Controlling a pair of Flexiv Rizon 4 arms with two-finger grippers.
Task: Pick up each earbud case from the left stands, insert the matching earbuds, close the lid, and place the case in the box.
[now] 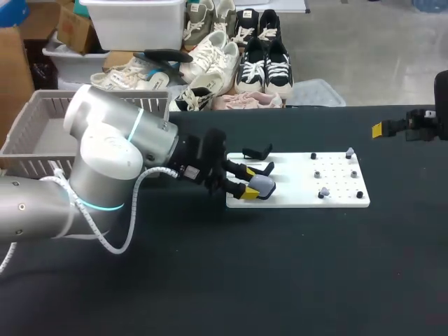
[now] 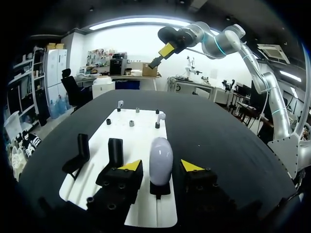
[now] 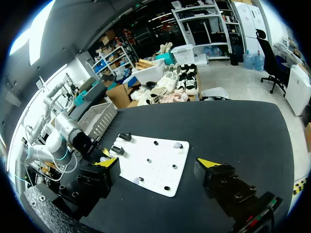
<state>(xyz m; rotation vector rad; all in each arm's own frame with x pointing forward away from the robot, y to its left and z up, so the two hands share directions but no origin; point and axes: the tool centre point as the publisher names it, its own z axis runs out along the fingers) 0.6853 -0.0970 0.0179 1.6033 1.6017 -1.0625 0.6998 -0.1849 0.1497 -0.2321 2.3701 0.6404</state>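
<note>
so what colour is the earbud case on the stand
The earbud case is pale bluish grey; clearest in the left wrist view.

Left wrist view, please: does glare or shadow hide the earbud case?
Left wrist view: the earbud case is evenly lit with a soft sheen, between the left hand's open fingers. Head view: no glare; it shows plainly against the white board.

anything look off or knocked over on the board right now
Nothing stands out. The earbud case sits upright on its stand between the left gripper's open fingers. The white board lies flat on the table, and the two other stands are bare.
</note>
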